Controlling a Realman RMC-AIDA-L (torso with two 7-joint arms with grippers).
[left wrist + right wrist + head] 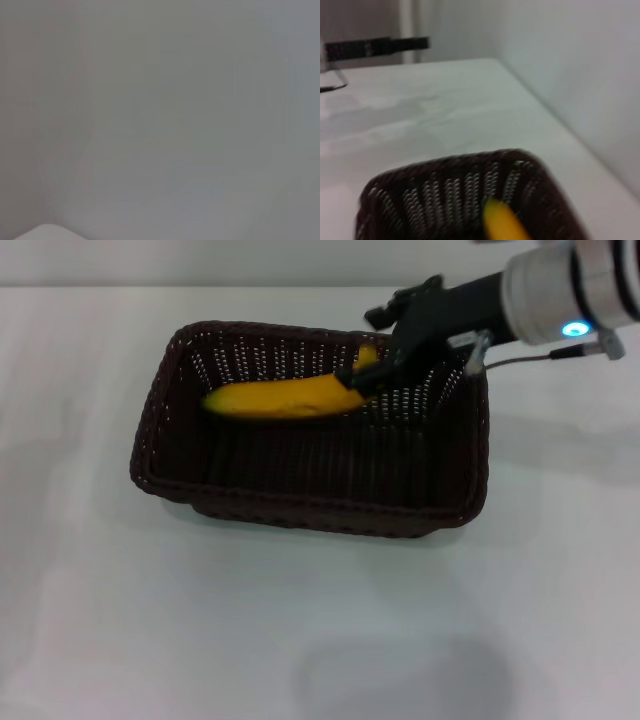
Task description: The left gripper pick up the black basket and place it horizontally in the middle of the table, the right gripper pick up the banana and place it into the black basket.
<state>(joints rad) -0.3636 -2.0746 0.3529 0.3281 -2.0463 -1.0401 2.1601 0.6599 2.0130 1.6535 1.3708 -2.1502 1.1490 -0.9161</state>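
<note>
The black basket (pixel 300 490) lies lengthwise across the middle of the white table (pixel 300 640). The yellow banana (pixel 285 397) is inside it, along the far wall. My right gripper (pixel 368 370), with the blue light on its wrist, reaches in over the basket's far right corner and is opening at the banana's right end. The right wrist view shows the basket's far wall (pixel 445 195) and one end of the banana (pixel 502 222). The left gripper is out of the head view; the left wrist view shows only a grey wall.
My left gripper is held level at the table's far end in the right wrist view. A grey wall (pixel 570 75) runs along one table edge. White tabletop surrounds the basket on all sides.
</note>
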